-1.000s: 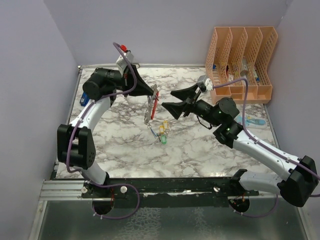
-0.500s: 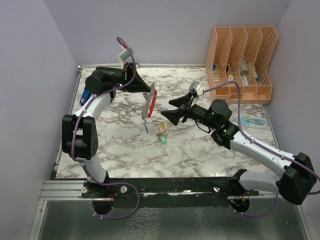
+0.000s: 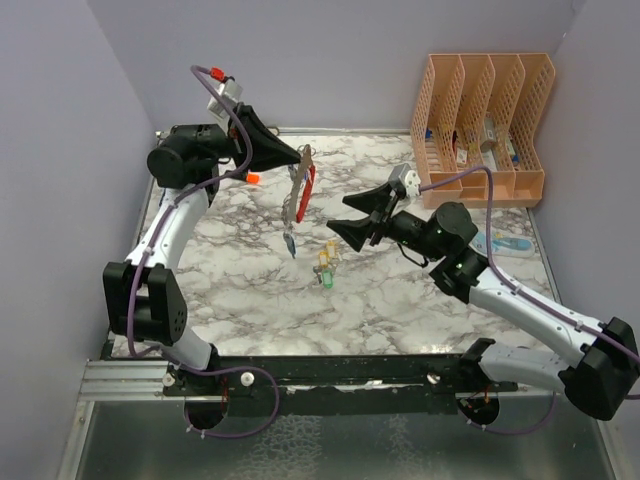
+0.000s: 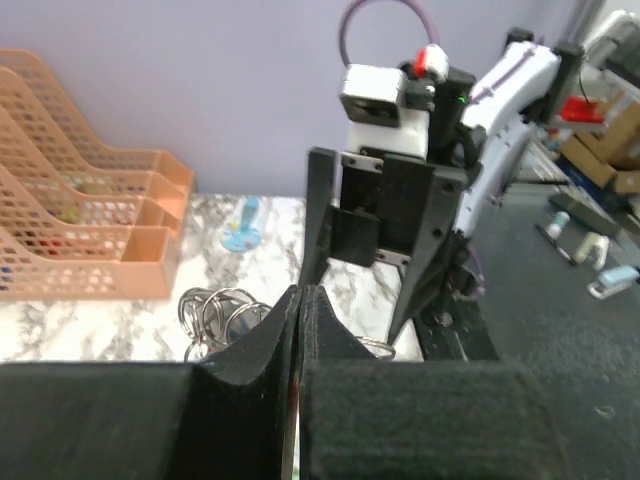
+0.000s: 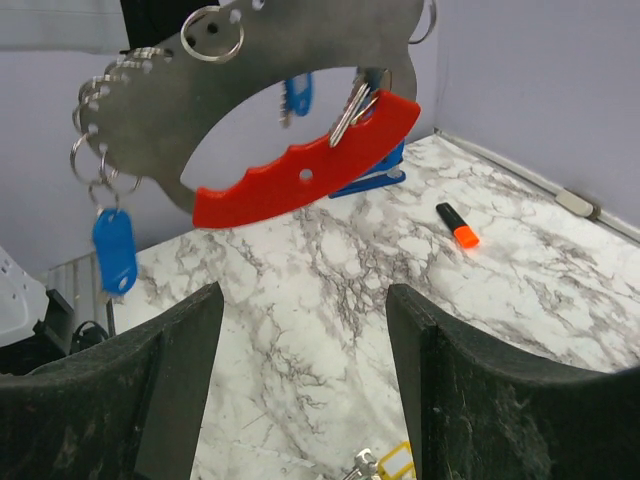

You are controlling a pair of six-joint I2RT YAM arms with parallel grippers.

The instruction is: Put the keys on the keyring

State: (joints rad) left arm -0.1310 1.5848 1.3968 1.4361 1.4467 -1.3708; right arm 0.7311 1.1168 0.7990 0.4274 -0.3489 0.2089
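My left gripper [image 3: 301,156] is shut on the top edge of the keyring [image 3: 299,192], a long loop that is silver on one side and red on the other. It hangs tilted above the middle of the table. A blue key [image 3: 289,243] dangles from its lower end. Yellow and green keys [image 3: 325,268] lie on the marble just below. My right gripper [image 3: 349,214] stands open just right of the keyring, holding nothing. In the right wrist view the keyring [image 5: 161,112] fills the top, with a blue key [image 5: 114,250] hanging at the left and a yellow key [image 5: 396,463] below.
An orange file organiser [image 3: 481,128] stands at the back right corner. An orange marker [image 5: 456,225] and a blue stapler [image 5: 372,176] lie at the back left of the table [image 3: 230,300]. A small blue item [image 3: 505,243] lies near the right edge.
My left arm has lifted the keyring higher and slightly back, and the blue key still hangs off the table. The right gripper has closed slightly and stays beside the keyring.
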